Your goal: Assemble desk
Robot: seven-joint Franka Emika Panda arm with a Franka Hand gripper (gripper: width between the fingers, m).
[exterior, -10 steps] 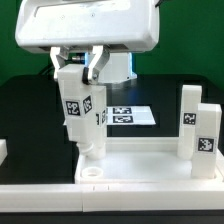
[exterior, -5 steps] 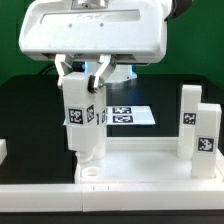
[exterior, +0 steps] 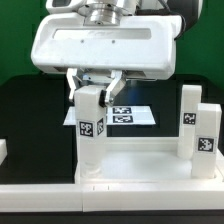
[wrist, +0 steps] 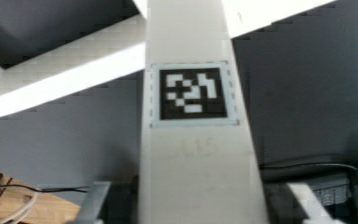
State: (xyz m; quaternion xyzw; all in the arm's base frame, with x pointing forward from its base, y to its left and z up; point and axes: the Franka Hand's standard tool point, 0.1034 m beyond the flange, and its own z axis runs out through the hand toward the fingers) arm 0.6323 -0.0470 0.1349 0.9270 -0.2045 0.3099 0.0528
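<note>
The white desk top [exterior: 140,160], a rimmed tray, lies at the front of the black table. My gripper [exterior: 95,88] is shut on the upper end of a white leg [exterior: 92,135] with a square tag. The leg stands upright, with its foot at the top's corner socket on the exterior view's left, which it hides. In the wrist view the leg [wrist: 194,95] fills the middle between my gripper's [wrist: 208,198] fingers, and a corner of the white barrier frame [wrist: 51,75] shows behind it. Two more tagged legs [exterior: 190,115] [exterior: 205,140] stand on the exterior view's right.
The marker board [exterior: 128,115] lies flat on the table behind the desk top. A small white part [exterior: 3,150] shows at the left edge of the exterior view. The big white robot hand [exterior: 105,45] hangs over the held leg.
The held leg has moved down and slightly right onto the corner socket, which it now covers. The hand has turned and shifted right with it.
</note>
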